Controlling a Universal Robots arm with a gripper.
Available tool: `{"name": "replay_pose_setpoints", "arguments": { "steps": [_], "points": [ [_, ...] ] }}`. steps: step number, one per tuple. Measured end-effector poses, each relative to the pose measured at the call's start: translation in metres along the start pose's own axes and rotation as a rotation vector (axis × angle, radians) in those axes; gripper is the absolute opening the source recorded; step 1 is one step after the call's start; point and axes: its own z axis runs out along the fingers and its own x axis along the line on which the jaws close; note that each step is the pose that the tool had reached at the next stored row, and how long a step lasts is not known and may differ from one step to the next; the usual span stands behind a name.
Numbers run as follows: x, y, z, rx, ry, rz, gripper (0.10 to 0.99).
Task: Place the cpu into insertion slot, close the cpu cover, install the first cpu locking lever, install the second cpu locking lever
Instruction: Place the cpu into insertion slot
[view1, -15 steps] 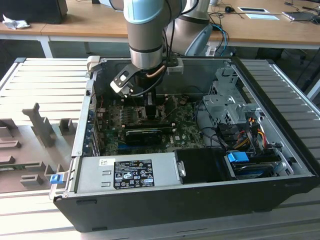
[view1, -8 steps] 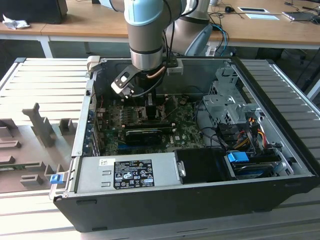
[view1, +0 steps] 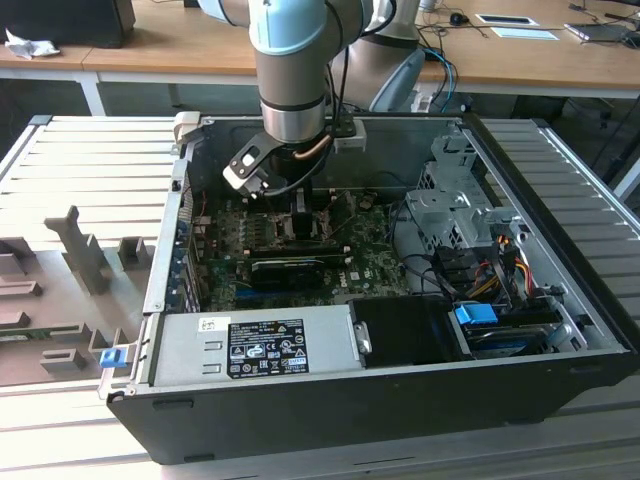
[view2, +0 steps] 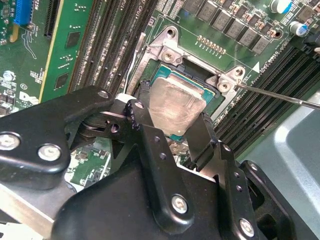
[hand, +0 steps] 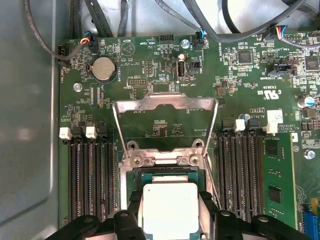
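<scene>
Gripper (view2: 172, 119), nearest the lens, jaws clamped on two opposite edges of the cpu (hand: 170, 210) | green motherboard (hand: 150, 55) lies in open computer case (view1: 400, 410) | cpu cover (hand: 165, 101) swung up off insertion slot (view2: 192, 67) | cpu between the fingers, over the slot; whether it is seated cannot be told

A robotics lab or electronics workshop is indicated. An open desktop computer case (view1: 300, 410) is laid on a slatted metal bench (view1: 90, 150), and its green motherboard (hand: 240, 80) is exposed directly beneath the gripper (view2: 173, 114). Grey fixture blocks (view1: 85, 255) are set out on the bench well to one side of the gripper, toward the exterior view's left. Beyond the gripper, wooden desks (view1: 180, 45) are seen, strewn with cables (view1: 440, 45) and papers (view1: 525, 33).
</scene>
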Motion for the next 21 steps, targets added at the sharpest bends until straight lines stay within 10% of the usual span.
{"name": "replay_pose_setpoints", "arguments": {
  "steps": [18,21],
  "points": [
    [0.0028,0.0052,0.0015,0.001,0.0117,-0.014,0.608],
    [0.0022,0.0065,-0.0119,0.001,0.0119,-0.014,0.608]
  ]
}}
